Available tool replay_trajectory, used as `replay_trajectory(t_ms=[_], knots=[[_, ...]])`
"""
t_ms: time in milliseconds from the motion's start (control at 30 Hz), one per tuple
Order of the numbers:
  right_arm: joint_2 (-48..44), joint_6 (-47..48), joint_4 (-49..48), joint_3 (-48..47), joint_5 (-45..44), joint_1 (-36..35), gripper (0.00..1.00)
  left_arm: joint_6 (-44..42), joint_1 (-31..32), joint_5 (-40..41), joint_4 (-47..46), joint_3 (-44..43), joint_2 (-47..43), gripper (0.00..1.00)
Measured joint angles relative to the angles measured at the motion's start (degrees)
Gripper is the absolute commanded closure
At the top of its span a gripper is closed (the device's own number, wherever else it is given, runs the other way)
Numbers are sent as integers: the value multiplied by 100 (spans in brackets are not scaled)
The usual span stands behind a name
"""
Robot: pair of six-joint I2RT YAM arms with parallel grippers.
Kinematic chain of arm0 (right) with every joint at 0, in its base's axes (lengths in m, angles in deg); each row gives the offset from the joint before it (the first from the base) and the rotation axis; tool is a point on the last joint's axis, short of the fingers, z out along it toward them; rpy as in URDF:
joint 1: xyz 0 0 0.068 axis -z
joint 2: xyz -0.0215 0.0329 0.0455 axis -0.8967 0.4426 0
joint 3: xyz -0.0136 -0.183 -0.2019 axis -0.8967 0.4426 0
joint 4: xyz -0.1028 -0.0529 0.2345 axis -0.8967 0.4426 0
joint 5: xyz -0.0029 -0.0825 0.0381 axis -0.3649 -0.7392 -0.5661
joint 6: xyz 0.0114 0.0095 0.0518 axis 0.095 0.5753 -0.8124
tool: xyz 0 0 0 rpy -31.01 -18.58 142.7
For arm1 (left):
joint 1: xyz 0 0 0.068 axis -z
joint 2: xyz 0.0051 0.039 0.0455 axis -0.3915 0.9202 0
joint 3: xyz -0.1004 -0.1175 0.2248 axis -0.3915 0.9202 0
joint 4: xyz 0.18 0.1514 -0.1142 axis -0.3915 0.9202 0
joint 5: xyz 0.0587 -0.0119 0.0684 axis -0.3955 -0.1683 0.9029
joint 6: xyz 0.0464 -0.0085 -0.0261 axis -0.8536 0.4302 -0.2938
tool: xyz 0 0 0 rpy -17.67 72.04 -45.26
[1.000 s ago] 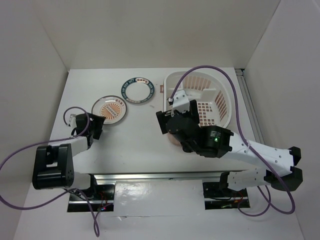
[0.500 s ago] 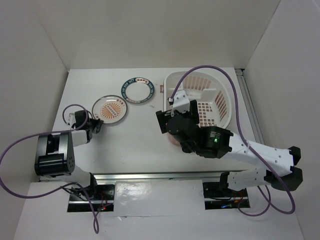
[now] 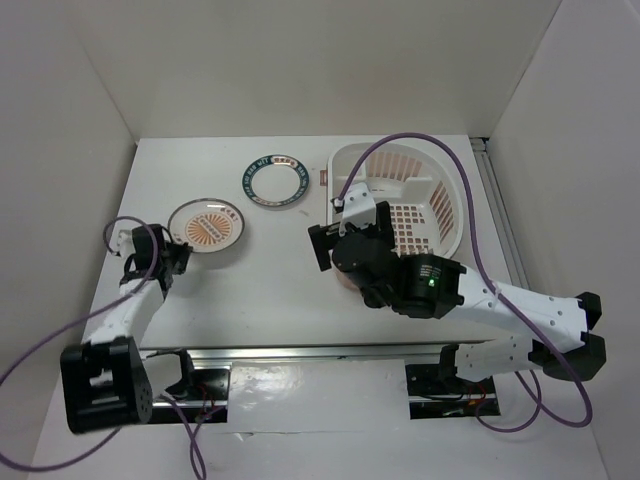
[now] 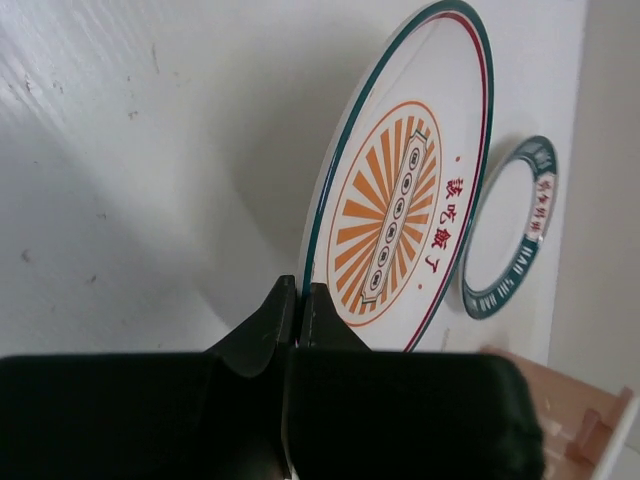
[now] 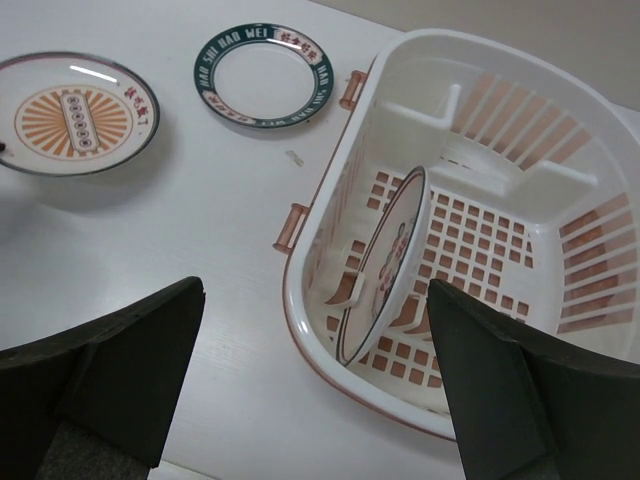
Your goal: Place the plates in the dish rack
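My left gripper (image 4: 298, 298) is shut on the near rim of the orange-centre plate (image 4: 400, 210), which looks slightly raised off the table. In the top view that gripper (image 3: 178, 252) sits at the plate's (image 3: 207, 227) left edge. The teal-ringed plate (image 3: 275, 180) lies flat on the table, also seen from the right wrist (image 5: 262, 75). A third plate with red marks (image 5: 385, 265) stands on edge in the dish rack (image 5: 520, 110). My right gripper (image 5: 315, 290) hangs open above the rack's near-left rim (image 3: 335, 165), holding nothing.
White walls enclose the table on the left, back and right. The rack (image 4: 590, 425) fills the right back part of the table. Purple cables (image 3: 420, 140) loop from both arms, one arching over the rack.
The left gripper has closed on the orange-centre plate's rim, and arm and plate have shifted a little to the left. The right arm has hardly moved.
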Motion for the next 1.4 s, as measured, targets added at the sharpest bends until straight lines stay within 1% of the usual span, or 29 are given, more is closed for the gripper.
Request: replay_trajectory(t_ms=[67,167,267,367,467,500,700,900,967,1033,1067,1100,1133,1200,1233,1400], knots=[[-2,9,-31,0,76,-26,1,-190,-2,37,367,15,-737,100],[-17,11,-103,11,201,-31,1,-531,-2,39,664,-68,-1637,100],[-114,70,-302,129,409,-35,1,-992,-2,-160,879,-306,-2188,100],[-188,306,-584,164,855,-24,1,-1421,-17,-645,957,-494,-2586,100],[-269,592,-1025,173,1690,160,1,-1781,-24,-1331,951,-581,-2802,100],[-282,629,-1104,173,1832,221,1,-1858,-24,-1593,931,-592,-2852,100],[-271,914,-1609,125,3348,1174,1,-2258,-22,-2946,1001,-717,-3222,100],[219,1084,-1862,-24,4223,1869,1,-2376,-22,-3993,892,-1137,-3377,100],[350,1067,-1895,-24,4524,2100,1,-2330,-22,-4295,739,-1130,-3407,100],[439,1016,-1963,-24,4835,2378,1,-2144,-22,-4645,341,-962,-3440,100],[461,986,-2006,-22,4959,2481,2,-2006,-22,-4822,76,-822,-3449,100],[479,938,-2072,-9,5077,2590,6,-1875,-22,-4959,-164,-673,-3451,100],[490,914,-2124,2,5152,2664,23,-1749,-22,-5077,-337,-527,-3449,100],[514,837,-2245,39,5320,2730,40,-1541,-22,-5241,-597,-297,-3421,100],[529,802,-2267,52,5394,2745,44,-1453,-22,-5305,-684,-214,-3373,100],[579,505,-2433,131,5949,2883,44,-1134,-22,-5447,-1169,-103,-3316,100]])
